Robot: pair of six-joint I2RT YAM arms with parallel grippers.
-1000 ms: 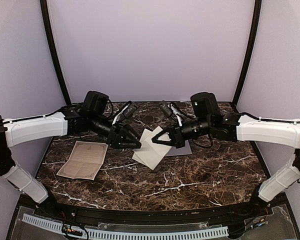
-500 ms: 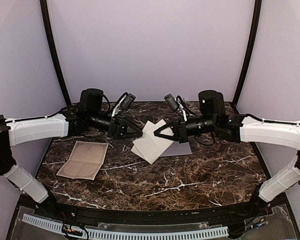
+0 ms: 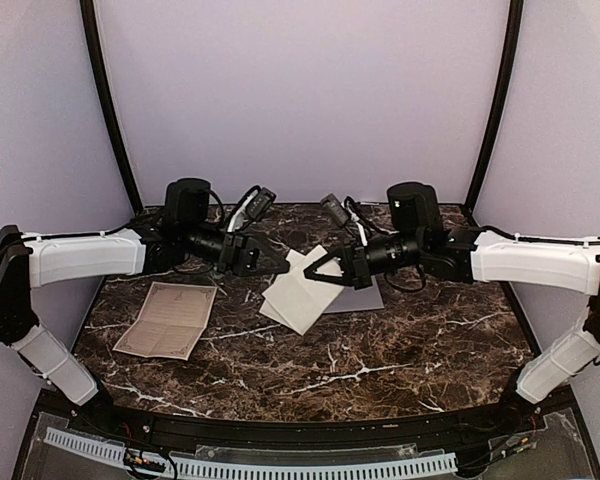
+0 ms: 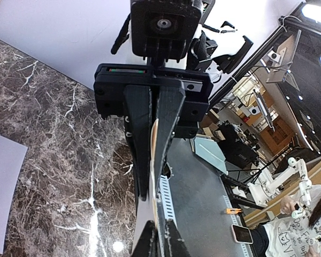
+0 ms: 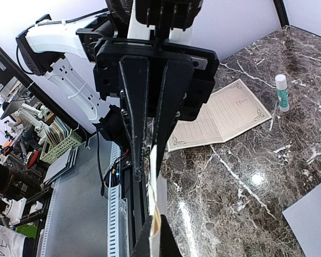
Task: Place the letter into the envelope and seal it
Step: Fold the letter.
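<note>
Right now both arms are pinching the envelope (image 3: 298, 297) between them over the marble surface (image 3: 400, 350): left jaws clenching one corner, right jaws gripping the opposite.

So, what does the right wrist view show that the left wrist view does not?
Only right wrist: an open tan bordered sheet and a glue stick. Only left wrist: a small orange object past the marble table. Both: that table, a corner of a grey sheet lying flat, and the right claw or left claw shut on the pale paper.
</note>
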